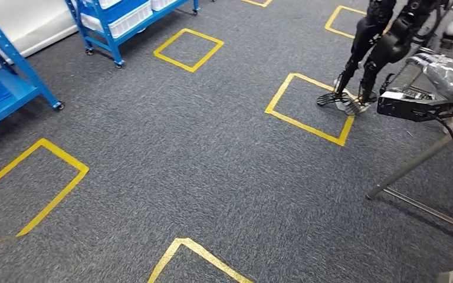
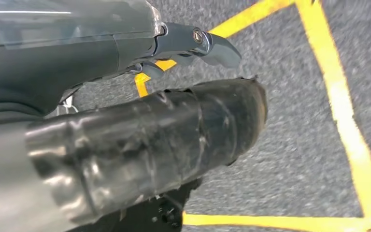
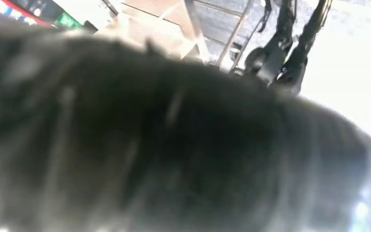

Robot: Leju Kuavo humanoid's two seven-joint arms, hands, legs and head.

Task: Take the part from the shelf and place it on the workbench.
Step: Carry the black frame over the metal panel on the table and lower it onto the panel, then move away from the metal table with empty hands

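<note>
My right arm (image 1: 448,73), silver under clear film, comes in at the right edge of the head view. At its end my right hand (image 1: 412,104) is held out empty over the carpet. Close up in the right wrist view, its black-taped thumb is a dark blur that hides the fingers. My left hand (image 2: 193,46) hangs over the floor, its grey thumb straight, its darker fingers loose and nothing in it. The blue shelf (image 1: 103,26) with white bins stands at the far left.
Grey carpet carries yellow tape squares (image 1: 309,106). Another blue rack (image 1: 12,82) is at the left edge. A second humanoid's black legs (image 1: 365,59) stand at the far right. A slanted grey metal table leg (image 1: 410,168) reaches the floor under my right hand.
</note>
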